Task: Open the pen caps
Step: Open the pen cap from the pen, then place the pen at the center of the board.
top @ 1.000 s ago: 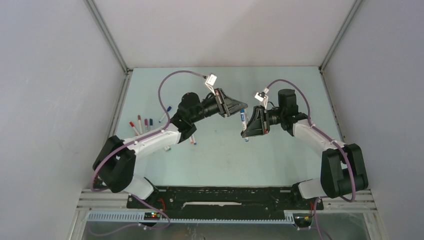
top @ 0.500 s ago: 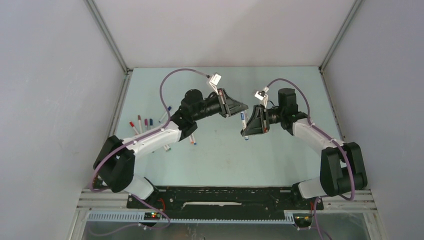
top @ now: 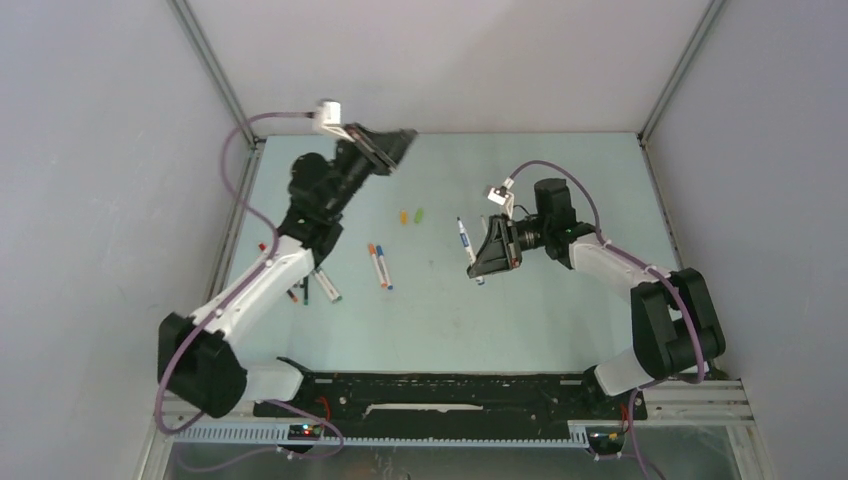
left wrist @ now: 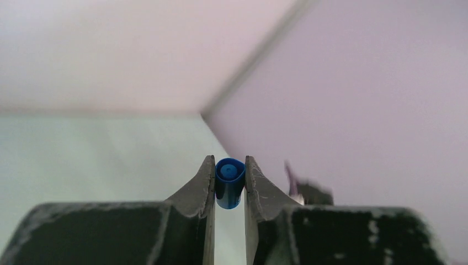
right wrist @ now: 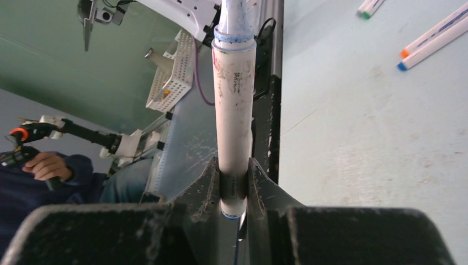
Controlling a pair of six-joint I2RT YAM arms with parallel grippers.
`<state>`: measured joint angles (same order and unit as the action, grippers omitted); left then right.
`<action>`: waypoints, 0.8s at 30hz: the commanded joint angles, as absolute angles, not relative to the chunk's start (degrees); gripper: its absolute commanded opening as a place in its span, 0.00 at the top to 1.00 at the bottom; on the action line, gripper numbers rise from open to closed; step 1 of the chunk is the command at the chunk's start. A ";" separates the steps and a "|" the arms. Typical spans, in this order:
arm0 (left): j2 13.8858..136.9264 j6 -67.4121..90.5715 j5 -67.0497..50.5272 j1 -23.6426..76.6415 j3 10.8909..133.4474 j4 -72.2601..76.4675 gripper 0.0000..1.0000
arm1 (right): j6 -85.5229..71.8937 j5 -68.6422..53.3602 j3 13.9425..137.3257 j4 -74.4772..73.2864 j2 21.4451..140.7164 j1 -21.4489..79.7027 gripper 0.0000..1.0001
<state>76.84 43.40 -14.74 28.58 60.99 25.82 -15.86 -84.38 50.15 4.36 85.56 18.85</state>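
Item, left tool point(left wrist: 229, 167): raised toward the upper left of the overhead frame, clamped on a blue cap point(left wrist: 230, 179) that is clear of any pen. Item, right tool point(right wrist: 234, 168): centre-right, closed around a white pen barrel point(right wrist: 234, 105) whose blue-ringed end is bare. Item, yellow cap point(top: 404, 216) and green cap point(top: 419, 214): loose on the tabletop point(top: 560, 330), upper middle, just beside each other. Item, two capped pens point(top: 378, 265): centre-left, orange and blue caps still on. Item, further pens point(top: 326, 287): left edge, partly hidden by the arm; capped or not cannot be told. Status, as judged: several caps off, the blue cap yet to be set down, the remainder unconfirmed.
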 commanded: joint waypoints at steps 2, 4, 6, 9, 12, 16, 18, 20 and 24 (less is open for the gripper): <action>68.95 40.30 -0.19 25.97 62.72 33.36 1.00 | -15.15 -86.29 50.03 2.99 86.53 19.95 1.00; 67.96 40.70 -0.68 25.03 61.39 31.77 1.00 | -10.49 -85.48 51.53 -2.45 86.16 18.85 1.00; 66.44 41.23 -1.84 24.21 59.32 29.03 1.00 | -0.41 -78.16 54.20 -15.74 85.36 16.86 1.00; 63.58 42.14 -3.20 22.89 54.91 23.83 1.00 | 5.87 -60.28 56.04 -21.31 84.16 15.29 1.00; 60.99 43.39 -4.27 21.76 50.95 15.51 1.00 | 3.63 -48.87 56.05 -19.92 84.63 13.12 1.00; 57.96 43.01 -8.29 20.93 45.88 9.42 1.00 | -0.65 -36.30 55.99 -18.18 85.99 12.46 1.00; 56.42 42.37 -9.55 20.84 43.43 7.85 1.00 | -2.87 -30.90 56.04 -17.15 86.76 12.40 1.00; 55.01 41.55 -10.28 20.83 41.41 6.37 1.00 | -4.57 -26.16 56.01 -16.53 87.56 12.45 1.00; 53.38 40.26 -11.10 20.83 38.03 4.71 1.00 | -5.99 -21.34 56.02 -15.69 89.99 12.12 1.00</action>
